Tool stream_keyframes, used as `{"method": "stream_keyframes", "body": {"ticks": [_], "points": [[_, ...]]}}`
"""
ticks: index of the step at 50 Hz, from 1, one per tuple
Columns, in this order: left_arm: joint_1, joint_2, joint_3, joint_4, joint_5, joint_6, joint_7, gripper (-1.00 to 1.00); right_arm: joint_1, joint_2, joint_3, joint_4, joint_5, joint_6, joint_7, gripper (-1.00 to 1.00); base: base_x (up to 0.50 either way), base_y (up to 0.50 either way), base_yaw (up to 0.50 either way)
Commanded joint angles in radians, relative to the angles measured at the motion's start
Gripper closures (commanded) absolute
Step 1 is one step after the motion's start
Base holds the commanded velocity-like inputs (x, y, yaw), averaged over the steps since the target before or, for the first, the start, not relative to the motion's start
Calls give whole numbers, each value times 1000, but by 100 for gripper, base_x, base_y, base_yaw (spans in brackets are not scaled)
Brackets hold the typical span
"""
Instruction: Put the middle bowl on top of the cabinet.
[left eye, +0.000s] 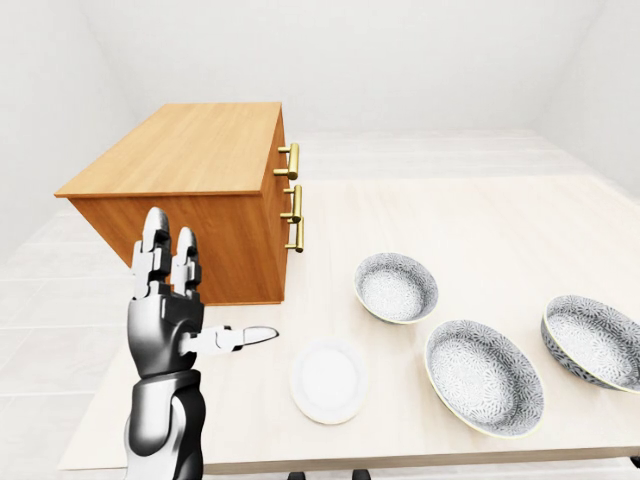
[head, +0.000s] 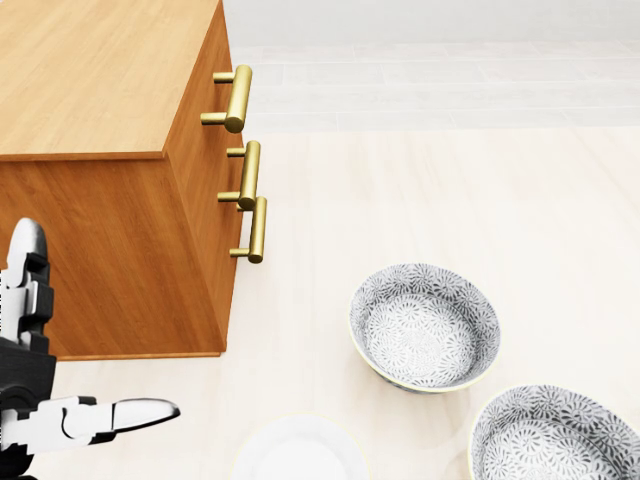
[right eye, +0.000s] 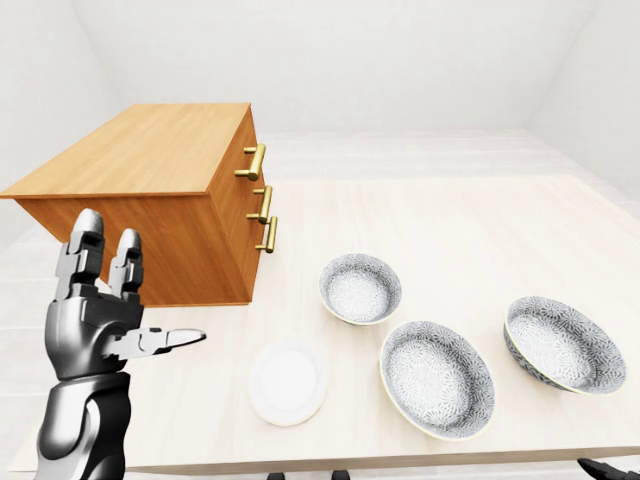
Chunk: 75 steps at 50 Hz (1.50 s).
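Note:
Three patterned grey-white bowls sit on the pale table (left eye: 480, 215). In the left-eye view, the middle bowl (left eye: 485, 377) lies between the left bowl (left eye: 396, 287) and the right bowl (left eye: 593, 342), lowest in the picture. The wooden cabinet (left eye: 190, 150), with gold handles (left eye: 292, 195), stands at the table's left, and its top is bare. My left hand (left eye: 200, 295) is raised at the lower left with its fingers upright and thumb pointing right; it is open and holds nothing. It is well left of all the bowls. Only the tip of my right hand shows.
A small white plate (left eye: 328, 380) lies on the table between my left hand and the bowls. The table's near edge runs along the bottom of the eye views. A dark sliver (right eye: 608, 468) in the bottom right corner is the tip of my right hand.

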Motion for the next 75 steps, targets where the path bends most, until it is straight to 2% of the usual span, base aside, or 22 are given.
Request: {"method": "stream_keyframes", "body": {"ticks": [1,7,9,15,18,20,27,34,40,44,55,62,68,72,75], "points": [[8,0,-10,4,9,0,-7,-100,6,-44,74,86,-157,0,-141,-100,0,0,0],[9,0,-11,2,10,0,-8,-100,7,-82,97,144,-177,0,-164,-100,0,0,0],[7,0,-11,1,13,0,-7,-100,11,-96,90,162,-128,0,-123,-100,0,0,0],[21,-1,-25,-11,22,0,-12,-100,8,-148,94,265,-139,0,-169,-100,0,0,0],[18,-1,-24,-4,18,0,-13,-100,10,-162,100,286,-73,0,-104,-100,0,0,0],[21,-1,-26,-5,21,0,-14,-100,0,-185,110,333,-95,0,-133,-100,0,0,0],[21,0,-28,-6,21,0,-14,-100,-8,-222,187,417,-139,0,-167,-100,0,0,0],[18,0,-31,0,26,0,-13,-100,-20,-246,228,447,-136,0,-176,-100,0,0,0],[17,2,-34,3,34,0,-13,-100,-48,-290,282,570,-137,0,-227,-100,0,0,0],[19,2,-35,-3,34,0,-13,-100,-72,-328,304,673,-94,0,-241,-100,0,0,0],[23,1,-39,0,34,0,-19,-100,-126,-415,474,912,-32,0,-266,-100,0,0,0],[28,1,-44,-7,36,0,-18,-100,-119,-437,542,910,15,0,-266,-100,0,0,0],[27,1,-43,-2,36,0,-20,-100,-76,-440,533,833,44,0,-266,-100,0,0,0],[27,1,-45,-1,38,0,-21,-100,26,-407,433,582,74,0,-266,-100,0,0,0],[27,1,-47,-2,39,0,-21,-100,102,-335,323,327,34,0,-240,-100,0,0,0]]}}
